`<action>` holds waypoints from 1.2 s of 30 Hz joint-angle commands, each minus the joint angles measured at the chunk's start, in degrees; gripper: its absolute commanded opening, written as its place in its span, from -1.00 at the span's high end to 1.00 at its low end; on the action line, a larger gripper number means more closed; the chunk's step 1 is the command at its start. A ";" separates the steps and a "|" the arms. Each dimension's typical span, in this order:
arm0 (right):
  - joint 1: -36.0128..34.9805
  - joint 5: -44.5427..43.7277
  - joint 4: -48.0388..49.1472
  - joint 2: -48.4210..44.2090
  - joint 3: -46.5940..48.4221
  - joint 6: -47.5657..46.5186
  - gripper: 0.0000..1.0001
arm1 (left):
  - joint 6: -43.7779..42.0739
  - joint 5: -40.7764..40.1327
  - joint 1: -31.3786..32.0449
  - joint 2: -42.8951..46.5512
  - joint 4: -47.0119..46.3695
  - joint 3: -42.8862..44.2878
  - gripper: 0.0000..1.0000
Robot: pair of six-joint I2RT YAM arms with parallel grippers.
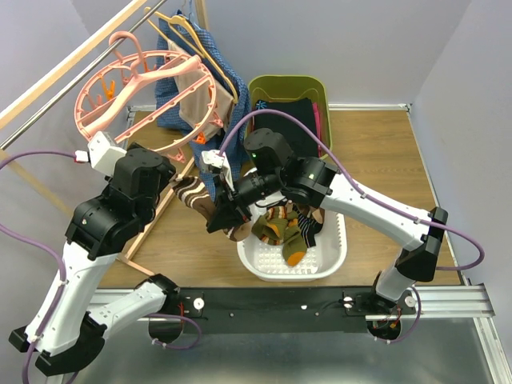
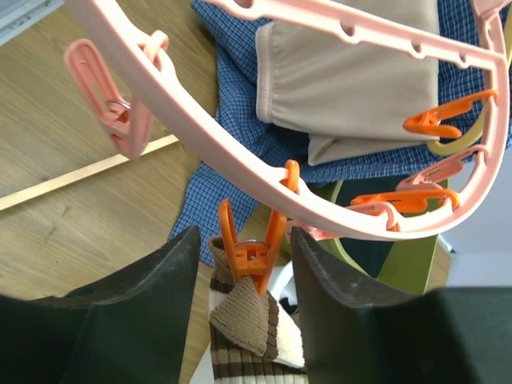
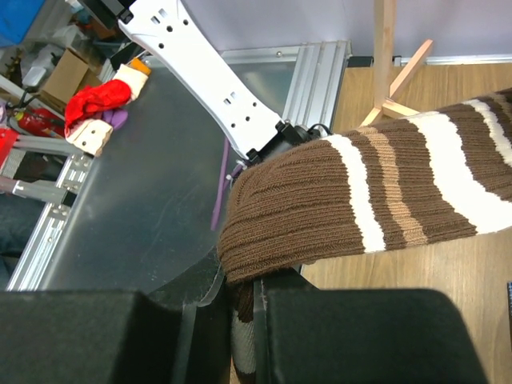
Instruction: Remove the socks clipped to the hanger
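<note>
The right pincer (image 3: 248,332) clamps one end of a brown striped sock (image 3: 376,192). The left pincer (image 2: 244,264) stands open around the orange clip (image 2: 250,250) under the pink ring hanger (image 2: 212,164).

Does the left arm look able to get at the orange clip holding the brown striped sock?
Probably yes: the left pincer is open, its fingers flanking the orange clip, with nothing blocking it.

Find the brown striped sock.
Top view, centre-left: the sock hangs from an orange clip on the pink hanger, its lower end pinched in the right gripper's jaws.
</note>
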State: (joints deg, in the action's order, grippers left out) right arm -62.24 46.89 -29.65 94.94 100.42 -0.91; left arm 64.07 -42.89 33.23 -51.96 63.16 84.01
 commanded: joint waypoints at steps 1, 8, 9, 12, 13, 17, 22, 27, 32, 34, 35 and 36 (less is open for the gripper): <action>0.19 -0.66 1.17 -1.77 -1.28 0.73 0.60 | 2.37 -5.44 0.17 -0.50 0.65 -0.60 -0.02; 0.19 -0.31 1.79 -1.77 -2.07 2.30 0.60 | 2.02 -7.64 0.16 -2.26 -1.19 -0.69 0.00; 0.19 -0.31 1.87 -1.77 -2.25 2.49 0.60 | 1.93 -7.82 0.25 -2.44 -1.28 -0.77 0.02; 0.10 -0.49 1.88 -1.86 -2.68 3.10 0.60 | 0.62 -8.08 0.16 -2.62 -2.25 -1.21 0.37; 0.10 -0.66 1.96 -1.86 -2.95 3.19 0.60 | 0.35 -8.17 0.25 -2.62 -2.33 -1.30 0.50; 0.10 -1.80 1.44 -2.30 -4.79 4.51 0.60 | -1.76 -7.91 0.25 -1.92 -4.35 -2.35 0.68; 0.10 -8.63 -0.23 -3.44 -7.96 4.95 0.60 | -2.02 -7.73 0.16 -1.83 -4.62 -2.62 0.80; 0.10 -39.17 -5.15 -4.14 -8.40 7.13 0.60 | -2.11 -7.29 0.25 -1.47 -4.71 -2.97 0.81; 0.19 -107.72 -0.79 -4.32 -15.06 6.19 0.55 | -1.85 -7.03 0.17 -0.69 -4.79 -3.59 0.81; 0.71 -119.35 4.40 -5.89 -20.58 1.45 0.55 | -1.76 -6.94 0.17 -0.33 -4.71 -3.85 0.81; 1.50 -119.14 6.95 -6.95 -21.83 1.43 0.52 | -1.76 -6.94 0.25 -0.07 -4.53 -3.85 0.81; 1.68 -118.36 7.84 -9.05 -22.89 1.43 0.50 | -1.76 -7.03 0.25 0.02 -4.53 -3.76 0.81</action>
State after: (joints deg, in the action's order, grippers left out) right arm -62.11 -37.89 -29.17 91.02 84.40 3.70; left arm 61.71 -47.77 33.23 -53.23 58.81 80.75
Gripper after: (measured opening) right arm 0.225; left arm 0.290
